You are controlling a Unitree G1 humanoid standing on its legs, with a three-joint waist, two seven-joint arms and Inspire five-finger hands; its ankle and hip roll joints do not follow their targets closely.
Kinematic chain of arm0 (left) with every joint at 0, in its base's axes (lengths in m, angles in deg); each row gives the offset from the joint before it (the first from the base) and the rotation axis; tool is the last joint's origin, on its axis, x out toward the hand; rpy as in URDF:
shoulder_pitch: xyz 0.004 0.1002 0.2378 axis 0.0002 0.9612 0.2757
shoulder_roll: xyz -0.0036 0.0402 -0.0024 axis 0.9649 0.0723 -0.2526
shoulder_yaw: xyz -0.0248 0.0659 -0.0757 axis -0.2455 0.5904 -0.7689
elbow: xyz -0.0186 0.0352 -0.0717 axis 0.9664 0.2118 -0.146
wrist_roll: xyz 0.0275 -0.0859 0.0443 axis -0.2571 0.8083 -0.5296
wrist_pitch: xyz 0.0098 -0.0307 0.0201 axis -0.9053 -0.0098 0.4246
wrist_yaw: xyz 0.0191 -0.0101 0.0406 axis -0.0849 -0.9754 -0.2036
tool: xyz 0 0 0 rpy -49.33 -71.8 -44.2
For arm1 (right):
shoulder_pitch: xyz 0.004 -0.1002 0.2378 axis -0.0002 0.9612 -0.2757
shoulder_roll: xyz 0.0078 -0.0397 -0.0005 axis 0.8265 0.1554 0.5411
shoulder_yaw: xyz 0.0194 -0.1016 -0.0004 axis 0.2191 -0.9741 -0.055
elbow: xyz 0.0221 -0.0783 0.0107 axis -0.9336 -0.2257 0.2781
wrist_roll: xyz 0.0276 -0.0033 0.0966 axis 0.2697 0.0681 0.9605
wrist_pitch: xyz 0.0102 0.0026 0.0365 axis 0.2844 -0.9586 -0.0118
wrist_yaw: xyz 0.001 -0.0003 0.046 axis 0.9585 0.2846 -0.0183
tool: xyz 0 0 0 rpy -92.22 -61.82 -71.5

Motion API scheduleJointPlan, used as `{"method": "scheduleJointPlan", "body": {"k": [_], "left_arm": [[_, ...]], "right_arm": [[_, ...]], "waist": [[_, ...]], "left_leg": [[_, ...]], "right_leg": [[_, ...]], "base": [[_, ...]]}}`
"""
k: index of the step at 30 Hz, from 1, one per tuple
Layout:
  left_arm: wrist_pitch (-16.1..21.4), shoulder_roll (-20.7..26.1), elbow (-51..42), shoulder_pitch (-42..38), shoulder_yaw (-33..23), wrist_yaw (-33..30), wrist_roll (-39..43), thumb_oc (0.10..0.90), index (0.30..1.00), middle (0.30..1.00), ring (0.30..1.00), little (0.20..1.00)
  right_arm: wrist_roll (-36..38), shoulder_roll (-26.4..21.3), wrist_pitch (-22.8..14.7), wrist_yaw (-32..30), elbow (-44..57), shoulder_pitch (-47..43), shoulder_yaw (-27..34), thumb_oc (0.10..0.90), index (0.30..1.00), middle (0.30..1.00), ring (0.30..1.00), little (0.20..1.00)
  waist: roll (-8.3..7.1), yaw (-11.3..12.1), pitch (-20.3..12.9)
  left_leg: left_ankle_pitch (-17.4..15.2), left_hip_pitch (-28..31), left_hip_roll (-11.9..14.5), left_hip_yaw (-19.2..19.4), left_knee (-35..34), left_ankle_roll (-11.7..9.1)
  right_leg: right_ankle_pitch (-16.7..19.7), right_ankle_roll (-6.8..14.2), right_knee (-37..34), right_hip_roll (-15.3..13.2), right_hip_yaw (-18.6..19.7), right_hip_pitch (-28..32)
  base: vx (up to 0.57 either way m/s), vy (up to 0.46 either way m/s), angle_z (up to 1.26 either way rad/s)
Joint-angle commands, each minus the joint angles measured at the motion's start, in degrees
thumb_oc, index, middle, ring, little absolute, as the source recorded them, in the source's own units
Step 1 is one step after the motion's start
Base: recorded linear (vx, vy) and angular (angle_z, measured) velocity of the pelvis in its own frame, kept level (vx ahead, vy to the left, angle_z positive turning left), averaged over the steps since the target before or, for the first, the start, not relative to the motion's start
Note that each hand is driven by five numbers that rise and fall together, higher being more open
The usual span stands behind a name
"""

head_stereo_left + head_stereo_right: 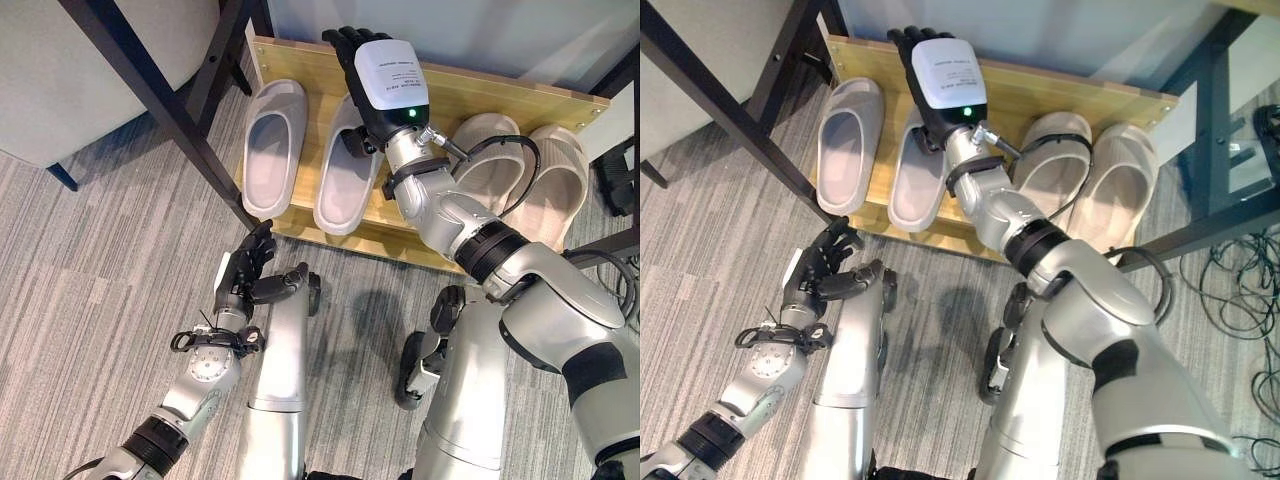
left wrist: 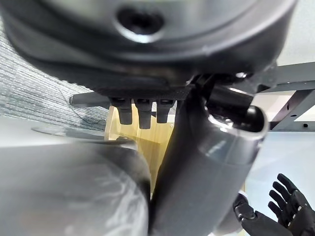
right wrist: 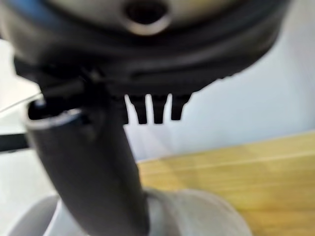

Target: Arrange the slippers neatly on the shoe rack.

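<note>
Four slippers lie on the wooden shoe rack (image 1: 470, 95), toes toward the far wall. A grey pair sits on the left — the outer grey slipper (image 1: 272, 145) and, just beside it, the inner grey slipper (image 1: 345, 180). A beige pair sits on the right: one beige slipper (image 1: 487, 160) partly behind the right forearm, the other beige slipper (image 1: 555, 185) at the rack's right end.

The right hand (image 1: 362, 62) reaches over the toe end of the inner grey slipper, fingers stretched straight toward the far wall and close together. In the right wrist view the thumb lies down against the slipper's rounded upper; it seems to be pressing or nudging, not pinching. The left hand (image 1: 245, 268) hangs low over the carpet (image 1: 90, 300) on the near side of the rack, fingers relaxed and slightly bent, holding nothing.

These look like moulded foam slides — light, springy, a little grippy against wood, not fragile. A push on the toe would probably slide one without tipping it, though a push off-centre could swing it round. For lifting, the best hold is likely the strap band over the instep, thumb inside and fingers on top; the thick sole edge would also take a side pinch.
</note>
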Motion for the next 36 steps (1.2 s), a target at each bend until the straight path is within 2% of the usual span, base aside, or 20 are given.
{"method": "scheduleJointPlan", "body": {"k": [1, 21, 29, 36], "left_arm": [[2.26, -2.49, -5.21, 1.81, 6.7, 0.13, -3.15, 0.8, 0.9, 0.9, 0.9, 0.9], [1.74, -0.69, -5.82, 4.33, 3.92, 0.49, -2.84, 0.8, 0.9, 0.9, 0.9, 0.9], [1.57, 0.09, -5.83, 5.14, 2.32, 0.8, -3.06, 0.8, 0.9, 0.9, 0.9, 0.9], [0.94, 1.99, -6.2, 6.57, 1.08, 2.09, -3.11, 0.8, 0.9, 0.9, 0.9, 0.9]], "right_arm": [[1.49, 0.37, -3.16, -2.47, 3.42, -8.68, -0.04, 0.8, 0.9, 0.9, 0.9, 0.9], [8.98, -0.53, -7.32, 2.03, 8.94, -5.08, 0.09, 0.8, 0.9, 0.9, 0.9, 0.9], [11.31, -4.31, -8.52, 4.78, 13.21, -4.87, -1.03, 0.8, 0.9, 0.9, 0.9, 0.9], [15.29, -10.3, -10.08, 8.82, 17.43, -6.84, -4.47, 0.8, 0.9, 0.9, 0.9, 0.9]], "waist": [[2.46, 2.64, -2.05], [2.11, 2.27, -2.05], [1.59, 1.84, -2.05], [1.48, 1.79, -2.05]], "left_leg": [[3.45, -8.14, -4.95, 0.24, -4.89, 3.05], [4.11, -8.14, -4.81, 0.23, -5.33, 2.81], [4.28, -8.14, -4.68, 0.04, -5.55, 2.61], [4.32, -8.14, -4.24, -0.64, -5.68, 2.43]], "right_leg": [[-3.11, -7.58, 1.2, -2.9, -3.11, -1.28], [-2.65, -7.5, 0.97, -2.99, -3.6, -1.28], [-2.43, -7.46, 0.5, -2.95, -3.6, -1.28], [-2.34, -7.29, 0.0, -3.01, -3.86, -1.28]], "base": [[0.0, 0.0, 0.0], [0.0, 0.0, 0.0], [0.0, 0.0, 0.0], [0.0, 0.0, 0.0]]}}
